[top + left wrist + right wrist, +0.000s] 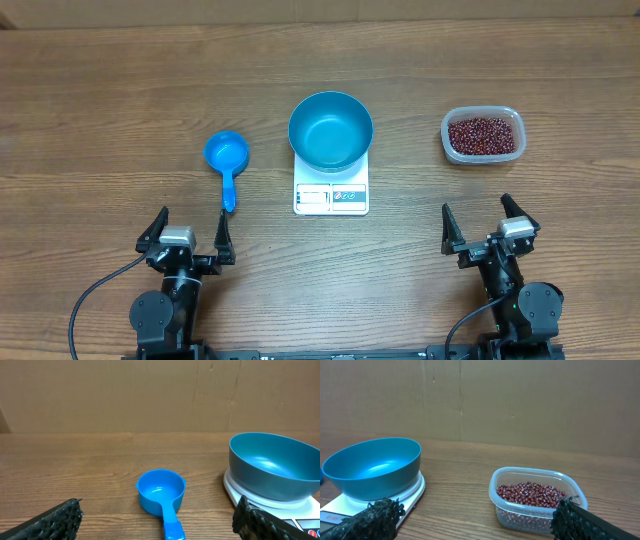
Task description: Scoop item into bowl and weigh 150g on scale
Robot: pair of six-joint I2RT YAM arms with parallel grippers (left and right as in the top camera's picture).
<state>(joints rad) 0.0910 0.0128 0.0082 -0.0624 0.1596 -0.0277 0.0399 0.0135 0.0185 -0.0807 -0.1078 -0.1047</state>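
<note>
The beans (484,134) are lying in a loose heap inside a clear tub (446,128) at the right of the table (100,100), well apart from the bowl (330,130). The bowl is sitting upright on the scale (331,197) at the middle of the table, covering the scale's back part and leaving the front panel showing. No beans are showing in the bowl.

The front panel is carrying a pale display and some printed marks beside it, but all of it is coming out too small to read in every view. No brand or label is showing on the bowl, the tub or the scoop (226,160).

The scoop is resting to the left of the scale, cup away from the robot and handle pointing back toward the left pincer (192,213).

The left pincer is standing wide open and gripping nothing, near the table's front edge. The right pincer (477,204) is likewise spread wide and gripping nothing, in front of the tub.

Only the overhead view is taking in everything at once. The left wrist view is showing the scoop and the bowl on the scale, but not the tub. The right wrist view is showing the bowl, the scale and the beans through the tub's clear wall.
</note>
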